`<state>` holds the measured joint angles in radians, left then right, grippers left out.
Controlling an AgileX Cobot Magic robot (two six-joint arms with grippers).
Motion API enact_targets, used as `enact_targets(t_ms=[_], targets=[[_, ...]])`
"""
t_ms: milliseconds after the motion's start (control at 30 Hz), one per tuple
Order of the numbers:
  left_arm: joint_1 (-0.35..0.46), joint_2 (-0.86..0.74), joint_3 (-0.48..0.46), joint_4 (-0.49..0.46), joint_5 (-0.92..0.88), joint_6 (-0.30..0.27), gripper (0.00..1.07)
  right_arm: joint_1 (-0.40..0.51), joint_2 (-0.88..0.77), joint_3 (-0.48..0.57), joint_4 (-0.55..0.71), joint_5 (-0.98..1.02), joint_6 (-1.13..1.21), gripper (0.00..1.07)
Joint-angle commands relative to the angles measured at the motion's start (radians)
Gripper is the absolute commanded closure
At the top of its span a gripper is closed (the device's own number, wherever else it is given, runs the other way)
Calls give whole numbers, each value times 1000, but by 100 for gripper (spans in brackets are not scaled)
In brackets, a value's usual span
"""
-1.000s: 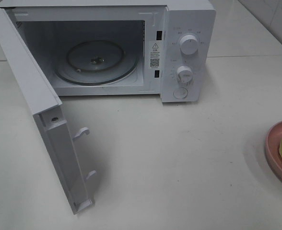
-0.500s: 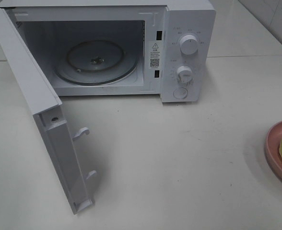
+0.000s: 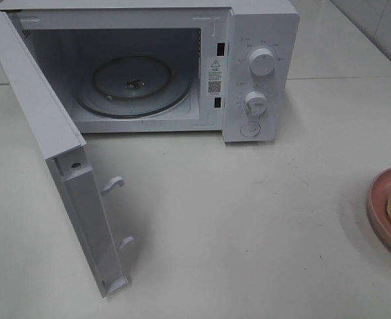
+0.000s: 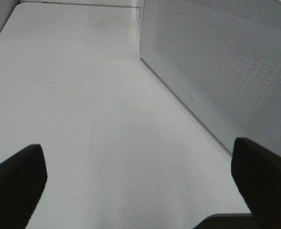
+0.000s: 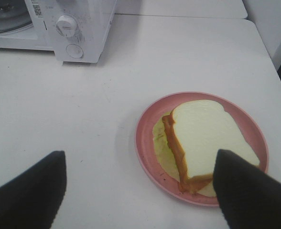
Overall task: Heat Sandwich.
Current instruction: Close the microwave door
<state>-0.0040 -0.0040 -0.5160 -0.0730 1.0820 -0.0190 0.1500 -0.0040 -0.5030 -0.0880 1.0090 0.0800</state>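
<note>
White table [image 3: 249, 219]: microwave [image 3: 259, 66] door [image 3: 62, 166] open; sandwich [image 5: 202, 138] on plate [image 5: 147, 143] (both tools wide, empty).

Pink plate [image 5: 150, 143], white microwave [image 3: 262, 26]

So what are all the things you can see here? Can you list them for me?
microwave: one, white, back of the table, door swung open
glass turntable: one, clear, inside the microwave
knobs: two, white, on the microwave's front panel
plate: one, pink, on the table's right side
sandwich: one, white bread, orange filling, on the plate
table: one, white
left claw: one, black, open, empty
right claw: one, black, open, above the plate
</note>
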Motion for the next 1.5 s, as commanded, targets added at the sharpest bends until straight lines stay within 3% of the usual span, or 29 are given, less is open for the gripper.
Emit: enact_targets(t_ms=[33, 1500], targets=[[4, -6, 1, -6, -10, 0, 9, -10, -27, 4, 5, -14, -9, 31], [4, -6, 1, -37, -11, -1, 9, -10, -27, 4, 5, -14, -8, 32]])
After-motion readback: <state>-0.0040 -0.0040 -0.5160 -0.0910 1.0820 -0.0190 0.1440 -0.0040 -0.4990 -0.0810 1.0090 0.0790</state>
